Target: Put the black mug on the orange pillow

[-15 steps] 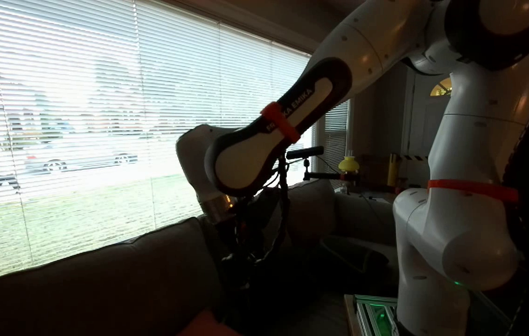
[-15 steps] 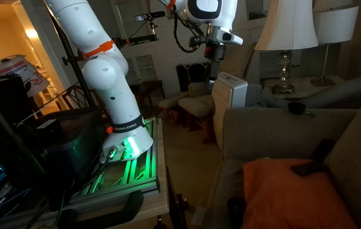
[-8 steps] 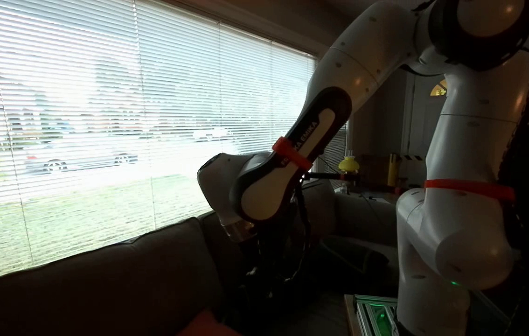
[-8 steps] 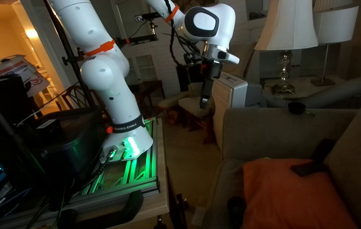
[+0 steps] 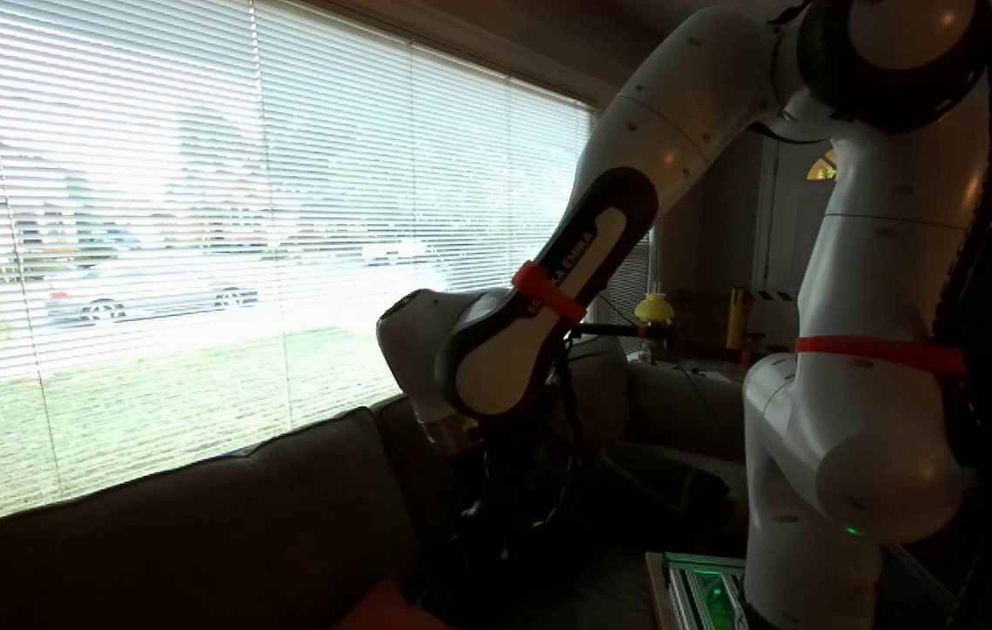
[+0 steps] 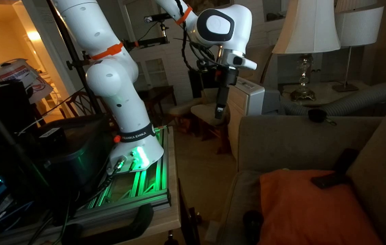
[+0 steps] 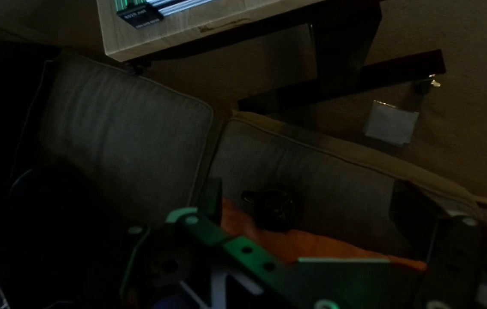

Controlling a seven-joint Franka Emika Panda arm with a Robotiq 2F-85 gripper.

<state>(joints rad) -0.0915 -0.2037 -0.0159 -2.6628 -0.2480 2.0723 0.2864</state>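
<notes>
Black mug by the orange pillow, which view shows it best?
The wrist view: dim, but it shows the black mug from above with rim and handle. An exterior view gives only a dark shape beside the orange pillow; elsewhere I can't see it.

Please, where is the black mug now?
In an exterior view, the black mug is near the bottom, left of the orange pillow; the wrist view shows it below centre, on the sofa seat at the pillow's edge.

Orange pillow (image 6: pixel 312 211) cropped below in both exterior views.
</notes>
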